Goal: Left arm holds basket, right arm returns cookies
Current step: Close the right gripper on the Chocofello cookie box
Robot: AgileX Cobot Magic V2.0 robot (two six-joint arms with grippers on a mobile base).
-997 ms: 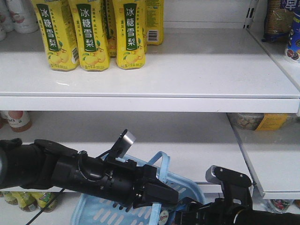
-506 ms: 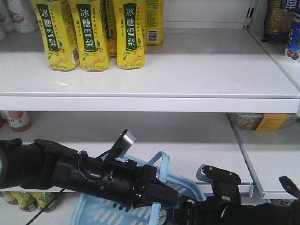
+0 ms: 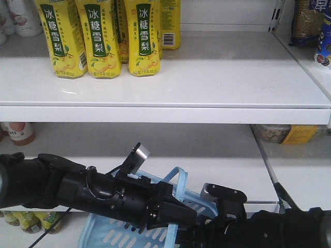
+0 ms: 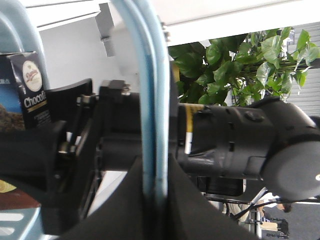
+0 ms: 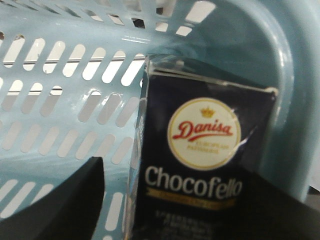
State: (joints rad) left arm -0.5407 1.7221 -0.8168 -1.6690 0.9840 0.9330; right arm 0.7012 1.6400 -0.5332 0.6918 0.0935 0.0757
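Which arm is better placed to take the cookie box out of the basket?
Right: the right gripper stands open around the cookie box; the left gripper clamps the basket handle.

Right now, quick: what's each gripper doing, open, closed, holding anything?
Left gripper: closed on the basket handle.
Right gripper: open, fingers straddling the cookie box, not yet clamped.

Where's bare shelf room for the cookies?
Top shelf is bare right of the yellow cartons. The shelf below is bare across its middle. Crowded at the basket, where the left arm and right arm meet.
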